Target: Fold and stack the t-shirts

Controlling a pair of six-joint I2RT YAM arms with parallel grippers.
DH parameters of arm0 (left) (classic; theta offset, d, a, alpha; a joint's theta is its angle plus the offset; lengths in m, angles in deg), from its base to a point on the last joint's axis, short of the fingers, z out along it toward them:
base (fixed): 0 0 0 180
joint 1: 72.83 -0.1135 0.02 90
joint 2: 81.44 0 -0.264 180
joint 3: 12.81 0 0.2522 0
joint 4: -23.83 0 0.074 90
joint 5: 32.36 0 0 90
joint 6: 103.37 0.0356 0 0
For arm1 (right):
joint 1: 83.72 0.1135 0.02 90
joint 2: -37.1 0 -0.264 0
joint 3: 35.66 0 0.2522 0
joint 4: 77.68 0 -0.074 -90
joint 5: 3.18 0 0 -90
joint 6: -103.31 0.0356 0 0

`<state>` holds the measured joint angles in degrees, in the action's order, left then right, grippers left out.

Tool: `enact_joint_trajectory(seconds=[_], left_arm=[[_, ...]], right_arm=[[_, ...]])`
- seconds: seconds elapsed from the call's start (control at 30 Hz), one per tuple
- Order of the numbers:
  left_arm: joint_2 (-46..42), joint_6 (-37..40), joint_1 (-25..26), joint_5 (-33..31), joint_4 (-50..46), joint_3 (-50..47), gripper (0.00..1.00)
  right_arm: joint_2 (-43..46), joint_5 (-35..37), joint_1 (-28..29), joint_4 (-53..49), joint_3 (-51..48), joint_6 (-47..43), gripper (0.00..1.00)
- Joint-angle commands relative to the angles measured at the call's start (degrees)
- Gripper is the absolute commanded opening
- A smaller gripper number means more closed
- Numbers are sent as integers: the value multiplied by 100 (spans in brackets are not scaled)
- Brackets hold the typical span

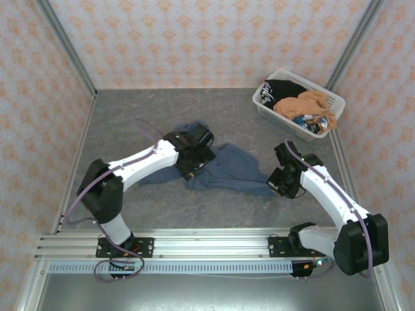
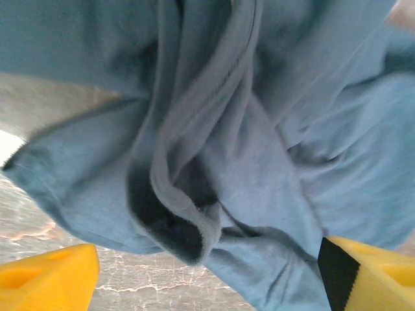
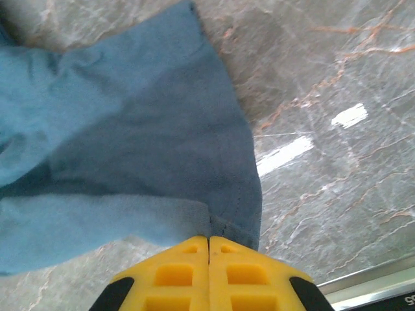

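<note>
A slate-blue t-shirt (image 1: pixel 230 170) lies crumpled on the grey marble table between the two arms. My left gripper (image 1: pixel 193 157) hovers over its left part. In the left wrist view its yellow fingers (image 2: pixel 48 282) stand wide apart over bunched folds and a hem of the shirt (image 2: pixel 259 129), holding nothing. My right gripper (image 1: pixel 277 183) is at the shirt's right edge. In the right wrist view it (image 3: pixel 209 238) is shut on the hem corner of the blue t-shirt (image 3: pixel 130 149). A black t-shirt with white print (image 1: pixel 282 91) and an orange-tan t-shirt (image 1: pixel 310 105) lie in the basket.
The white lattice basket (image 1: pixel 275 118) stands at the back right by the wall frame. Bare table (image 1: pixel 130 123) lies to the back left and in front of the shirt. A metal rail (image 1: pixel 194 243) runs along the near edge.
</note>
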<state>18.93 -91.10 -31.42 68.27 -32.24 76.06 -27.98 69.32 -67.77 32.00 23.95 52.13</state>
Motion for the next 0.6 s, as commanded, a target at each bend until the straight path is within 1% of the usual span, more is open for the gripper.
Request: enact_joint_trajectory(seconds=[0.0,0.07,0.13,0.17,0.23,0.3,0.33,0.4,0.47,0.57], left_arm=[[357,-248,203,97,143,337,89],[511,-286,205,-41,111,364,85],[535,-274,192,-339,82,333,75],[535,-252,185,-423,69,326,69],[540,-206,153,-448,35,308,52],[458,-101,126,-551,-66,302,30],[389,-27,114,-648,-128,318,21],[175,151,49,-939,-317,408,7],[-11,343,-129,-1031,-345,464,1],[-287,652,-569,-1067,-373,667,0]], right_arm=[[74,-288,128,-154,-101,-209,0],[127,-289,204,-228,-149,-194,0],[207,-345,263,-251,-210,-161,0],[251,-382,285,-253,-229,-128,0],[318,-454,348,-241,-251,-92,0],[370,-524,401,-197,-226,-68,0],[388,-545,423,-169,-202,-68,0],[455,-529,433,-120,-89,-86,0],[473,-475,432,-35,109,-150,0],[389,-701,427,304,502,-191,0]])
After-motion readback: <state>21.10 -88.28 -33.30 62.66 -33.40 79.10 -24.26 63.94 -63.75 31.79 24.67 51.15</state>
